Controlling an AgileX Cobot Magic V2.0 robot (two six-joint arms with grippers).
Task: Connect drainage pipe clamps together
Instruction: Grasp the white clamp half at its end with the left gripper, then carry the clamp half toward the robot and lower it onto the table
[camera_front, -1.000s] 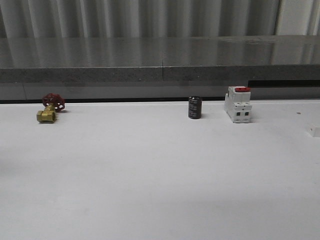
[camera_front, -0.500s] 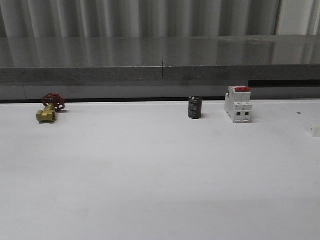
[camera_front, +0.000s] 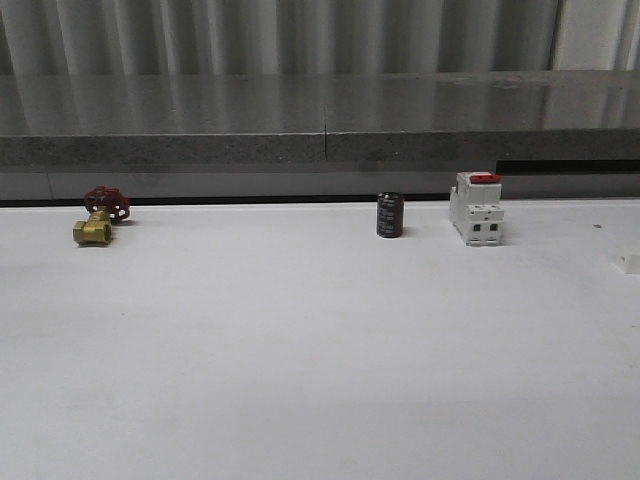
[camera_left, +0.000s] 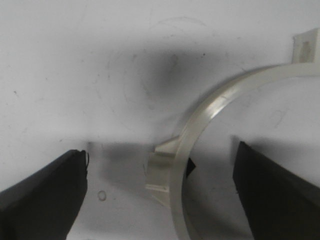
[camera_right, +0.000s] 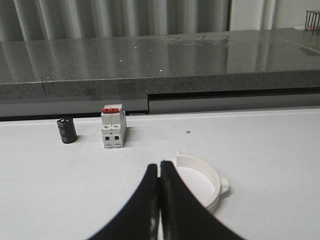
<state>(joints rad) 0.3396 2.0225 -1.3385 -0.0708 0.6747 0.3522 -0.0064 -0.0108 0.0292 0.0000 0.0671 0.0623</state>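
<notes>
Straddling one pipe clamp half (camera_left: 192, 145) flat on the worktop (camera_left: 60, 65), the left pincer (camera_left: 160, 192) is spread wide. Right pincer (camera_right: 160, 200) pressed together beside another half (camera_right: 202, 182). Risk: thin rim slipping sideways under closure.

White matte tabletop (camera_front: 300, 340), lightly scuffed w/ faint ring marks, spreads under and ahead of the claws. Beyond the claws, at its far edge, a long grey speckled stone ledge (camera_front: 320, 120), glossy top w/ soft reflections, vertical seam near mid. Dark slot under ledge on right. Behind: corrugated grey wall (camera_front: 280, 35); pale flat panel (camera_front: 595, 32) top right. Dim, even light.
</notes>
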